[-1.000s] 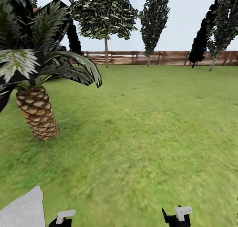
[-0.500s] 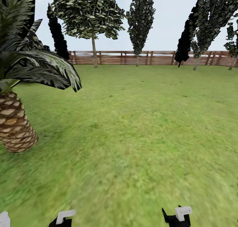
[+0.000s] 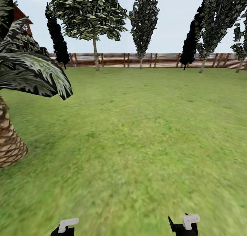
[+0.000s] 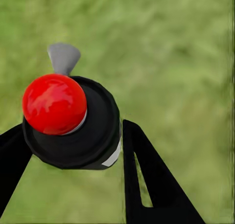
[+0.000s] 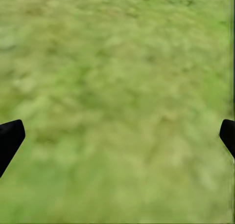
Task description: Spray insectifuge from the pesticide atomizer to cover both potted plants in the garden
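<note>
While clamped between the two black fingers of the left gripper, seen from above: small dark bottle of the pesticide atomizer, red round knob on top, grey nozzle tip jutting past it, a sliver of white label at the edge. Beneath it, blurred green lawn. Right gripper with jaws spread wide and holding nothing, only the black fingertips at the frame's sides, grass below. From the head camera, white-and-black arm parts low in the foreground. Further out on the left, scaly brown-trunked palm with drooping dark fronds. Beyond, open grass with no obstacle up to a brown slatted wooden fence, fronted by a row of leafy trees.
</note>
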Motion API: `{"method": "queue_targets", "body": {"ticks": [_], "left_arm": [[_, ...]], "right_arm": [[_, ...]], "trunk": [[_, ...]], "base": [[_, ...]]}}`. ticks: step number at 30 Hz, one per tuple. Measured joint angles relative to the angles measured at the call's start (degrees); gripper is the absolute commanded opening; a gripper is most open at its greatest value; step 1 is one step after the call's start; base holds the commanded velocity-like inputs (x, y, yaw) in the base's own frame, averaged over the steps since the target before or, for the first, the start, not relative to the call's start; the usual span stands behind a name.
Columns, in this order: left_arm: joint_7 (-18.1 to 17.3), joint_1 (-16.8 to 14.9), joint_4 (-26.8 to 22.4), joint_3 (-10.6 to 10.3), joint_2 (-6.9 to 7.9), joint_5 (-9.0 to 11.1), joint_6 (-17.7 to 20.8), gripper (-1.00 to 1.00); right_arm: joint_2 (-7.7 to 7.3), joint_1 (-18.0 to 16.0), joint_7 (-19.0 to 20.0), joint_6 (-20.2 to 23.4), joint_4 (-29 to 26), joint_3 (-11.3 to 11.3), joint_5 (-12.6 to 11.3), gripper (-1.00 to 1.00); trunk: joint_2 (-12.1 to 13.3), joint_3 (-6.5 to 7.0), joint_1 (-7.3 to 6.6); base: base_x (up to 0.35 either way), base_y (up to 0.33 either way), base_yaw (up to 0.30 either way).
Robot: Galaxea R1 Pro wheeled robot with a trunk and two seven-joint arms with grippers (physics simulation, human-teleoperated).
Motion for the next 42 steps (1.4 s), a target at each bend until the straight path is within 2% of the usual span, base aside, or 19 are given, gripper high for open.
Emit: {"method": "queue_targets", "body": {"ticks": [17,42], "left_arm": [[0.01,0.00,0.00,0.00,0.00,0.00,0.00,-1.00],[0.01,0.00,-0.01,0.08,0.00,0.00,0.00,-1.00]], "right_arm": [[-0.08,0.00,0.00,0.01,0.00,0.00,0.00,1.00],[0.01,0.00,0.00,0.02,-0.01,0.09,0.00,1.00]], "trunk": [[0.00,0.00,0.00],[0.00,0.00,0.00]], "base": [[0.313,-0.142,0.000],[0.338,-0.042,0.000]]}}
